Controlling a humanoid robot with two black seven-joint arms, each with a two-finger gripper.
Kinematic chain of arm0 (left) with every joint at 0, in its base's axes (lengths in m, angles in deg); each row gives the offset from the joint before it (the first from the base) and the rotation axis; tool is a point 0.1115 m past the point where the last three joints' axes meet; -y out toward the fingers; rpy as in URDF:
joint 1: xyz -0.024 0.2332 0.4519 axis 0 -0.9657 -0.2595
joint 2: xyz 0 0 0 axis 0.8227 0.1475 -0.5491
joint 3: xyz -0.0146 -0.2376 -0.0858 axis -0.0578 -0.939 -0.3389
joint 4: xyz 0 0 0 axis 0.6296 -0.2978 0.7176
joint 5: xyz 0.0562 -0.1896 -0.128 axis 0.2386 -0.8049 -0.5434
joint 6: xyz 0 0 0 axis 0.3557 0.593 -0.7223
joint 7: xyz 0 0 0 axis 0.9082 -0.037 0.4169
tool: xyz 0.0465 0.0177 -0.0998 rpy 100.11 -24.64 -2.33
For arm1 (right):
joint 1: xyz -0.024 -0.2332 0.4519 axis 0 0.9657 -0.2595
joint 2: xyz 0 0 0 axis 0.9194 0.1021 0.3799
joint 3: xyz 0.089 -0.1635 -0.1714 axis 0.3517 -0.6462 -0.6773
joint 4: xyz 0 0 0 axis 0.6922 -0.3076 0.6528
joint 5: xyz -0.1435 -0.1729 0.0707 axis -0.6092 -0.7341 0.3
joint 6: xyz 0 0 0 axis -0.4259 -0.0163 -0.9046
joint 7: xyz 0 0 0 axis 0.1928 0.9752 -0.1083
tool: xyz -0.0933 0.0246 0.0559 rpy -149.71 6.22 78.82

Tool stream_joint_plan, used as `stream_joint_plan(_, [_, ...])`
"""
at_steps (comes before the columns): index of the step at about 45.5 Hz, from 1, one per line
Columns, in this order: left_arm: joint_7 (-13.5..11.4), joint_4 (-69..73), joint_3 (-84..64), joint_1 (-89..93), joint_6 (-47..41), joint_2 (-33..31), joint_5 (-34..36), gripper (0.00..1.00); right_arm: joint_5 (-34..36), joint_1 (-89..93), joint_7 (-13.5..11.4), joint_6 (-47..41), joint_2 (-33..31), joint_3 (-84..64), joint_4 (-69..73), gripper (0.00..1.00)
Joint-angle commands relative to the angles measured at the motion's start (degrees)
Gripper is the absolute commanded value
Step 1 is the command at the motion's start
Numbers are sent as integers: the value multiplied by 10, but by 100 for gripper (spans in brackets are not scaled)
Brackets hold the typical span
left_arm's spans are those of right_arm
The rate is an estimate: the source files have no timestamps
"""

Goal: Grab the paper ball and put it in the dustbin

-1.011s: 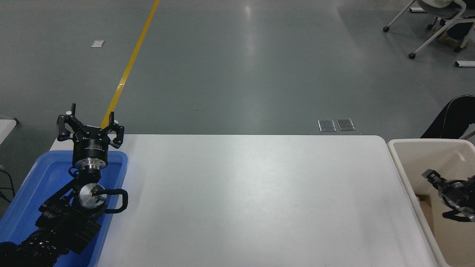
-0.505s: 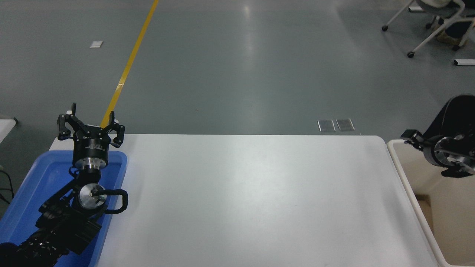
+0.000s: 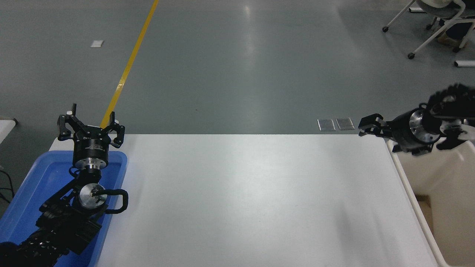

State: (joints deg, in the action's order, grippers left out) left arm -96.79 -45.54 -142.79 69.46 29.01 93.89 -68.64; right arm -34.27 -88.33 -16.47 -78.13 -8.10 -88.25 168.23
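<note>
My right gripper [image 3: 367, 126] hangs above the far right corner of the white table [image 3: 245, 193], at the seam between the table and the dustbin [image 3: 441, 185]. It points mostly down, tilted a little. It carries nothing. The view blurs the fingertips, so I cannot tell how wide they stand.

The dustbin stands against the table's right edge, its thick cream rim touching or just beside the tabletop. My right wrist crosses over its far left corner. Part of the bin's inside is in view: pale walls and a tan patch low on the left wall. Whether that patch is the paper ball I cannot tell. No paper ball shows on the table or in either gripper.

My left gripper [image 3: 90, 124] is parked at the lower left, raised over the far end of the blue tray [image 3: 22, 207], with its fingers spread wide and nothing between them. The left arm lies along the tray's length.

The tabletop between the two arms carries nothing that blocks a path across it.

Beyond the table lies grey floor. A yellow line [image 3: 130, 63] runs diagonally across it to the table's far left corner. Two small metal plates [image 3: 336, 124] lie on the floor just past the table's far edge, near my right gripper. A wheeled chair [image 3: 434, 22] stands at the upper right, well apart from the table.
</note>
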Motion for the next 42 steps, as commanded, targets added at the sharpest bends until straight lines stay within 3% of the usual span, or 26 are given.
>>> stream_joint_plan(1, [0,-1,0,0,0,0,1,99,2,-146,0,-86,1,-44,96,100])
stream_joint_plan(25, [0,0,1,0,0,0,0,99,3,-247,-5,-233,2,-68,101,100])
stream_joint_plan(42, [0,0,0,0,0,0,0,99,2,-268,-7,-237,1,-59,91,100])
